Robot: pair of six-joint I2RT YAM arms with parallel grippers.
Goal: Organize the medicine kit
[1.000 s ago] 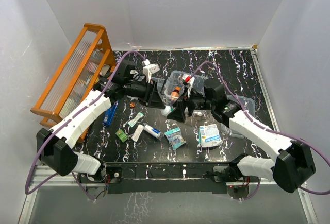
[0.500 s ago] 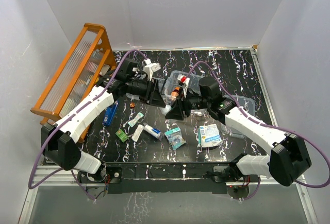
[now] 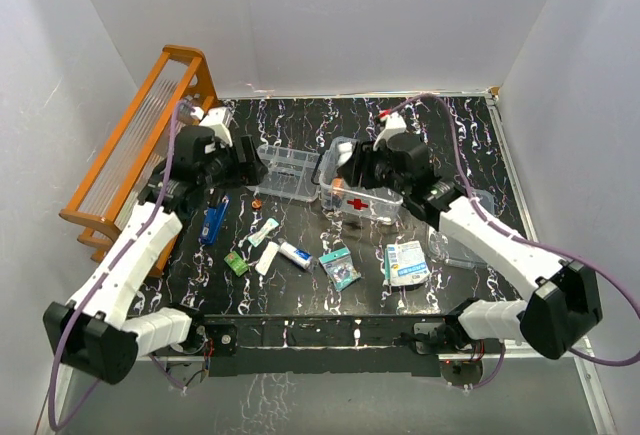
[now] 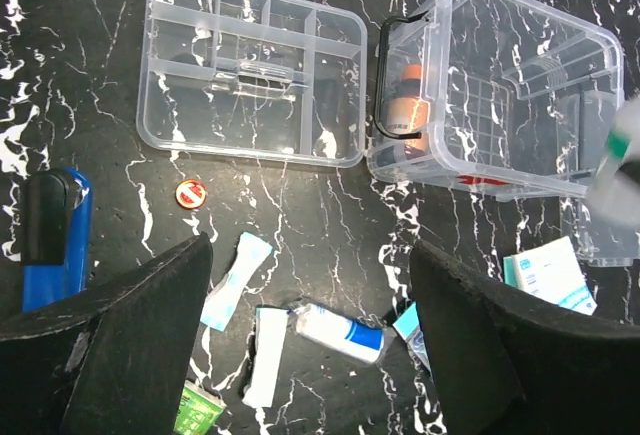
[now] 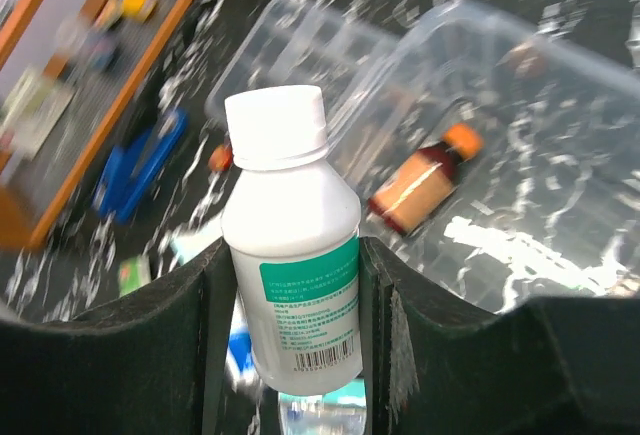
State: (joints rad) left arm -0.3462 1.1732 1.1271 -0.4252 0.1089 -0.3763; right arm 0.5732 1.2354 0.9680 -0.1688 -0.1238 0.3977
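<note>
1. Fingers of the right gripper clamp a white bottle w/ green label, apparently over the medicine kit.
2. Left gripper: fingers spread wide, nothing between.
3. Kit sits mid-table, open-topped, just beside a divided tray; orange-capped bottle lies inside.

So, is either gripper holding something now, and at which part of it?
The right gripper grips the white bottle by its labelled body, below the cap. The left gripper is open and empty.
</note>
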